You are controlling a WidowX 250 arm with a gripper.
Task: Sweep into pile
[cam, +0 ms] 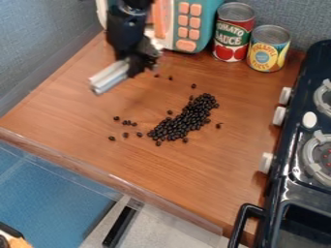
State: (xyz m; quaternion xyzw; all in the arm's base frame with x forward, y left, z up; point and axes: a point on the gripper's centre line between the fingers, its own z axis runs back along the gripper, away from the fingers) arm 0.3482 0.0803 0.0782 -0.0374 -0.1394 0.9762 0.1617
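"Beans [184, 118], where do you see them?"

"Mid-counter [194, 169], in a long dark heap slanting across my camera view. Several strays lie left of it, a few up towards the back, and one or two just off its right side."

"And your gripper [139, 63]?"

"I see it up at the back left of the counter, beyond the heap and apart from it. A pale bar [109, 77] juts from it to the left. From my seat I can't tell whether the gripper is open or shut."

"Anything around it?"

"A teal toy microwave [205, 24] behind, then two cans, the red one [233, 36] beside the yellow one [267, 51]. The stove [284, 189] runs along my right."
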